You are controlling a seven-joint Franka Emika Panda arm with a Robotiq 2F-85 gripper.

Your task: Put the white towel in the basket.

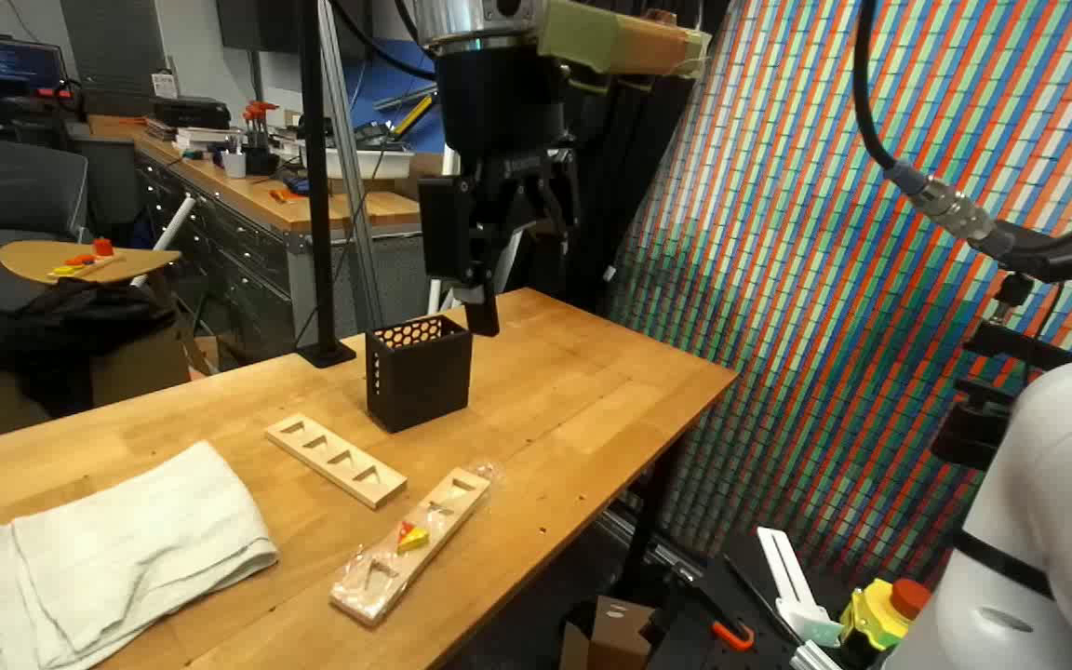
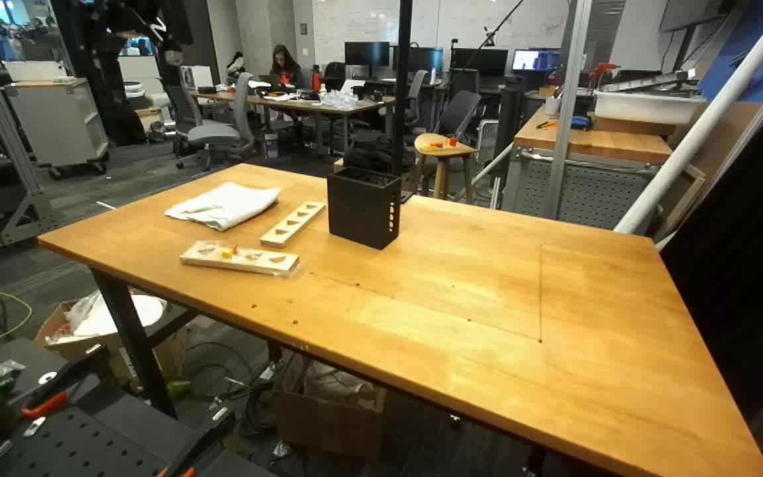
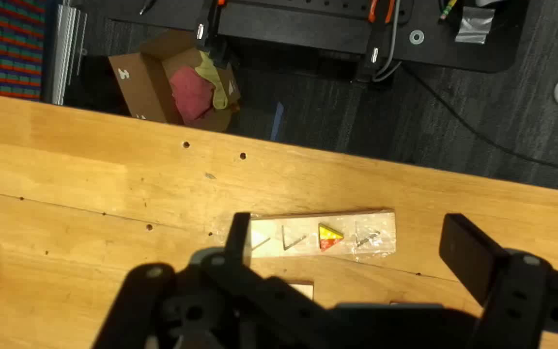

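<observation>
Off-white and folded with wrinkles, the towel lies flat on the wooden table; the towel also shows in an exterior view. The basket, a black box with an open top and holed narrow sides, stands upright on the table, as the basket does from the opposite side. My gripper hangs high above the table, fingers downward, apart from both. In the wrist view the gripper is open, with nothing held between its wide-spread fingers. Neither towel nor basket can be made out there.
Between towel and basket lies a tan slotted board. A plastic-wrapped board with a yellow and red triangle lies nearer the table's front edge. A black post rises behind the basket. A patterned curtain hangs past the table's end.
</observation>
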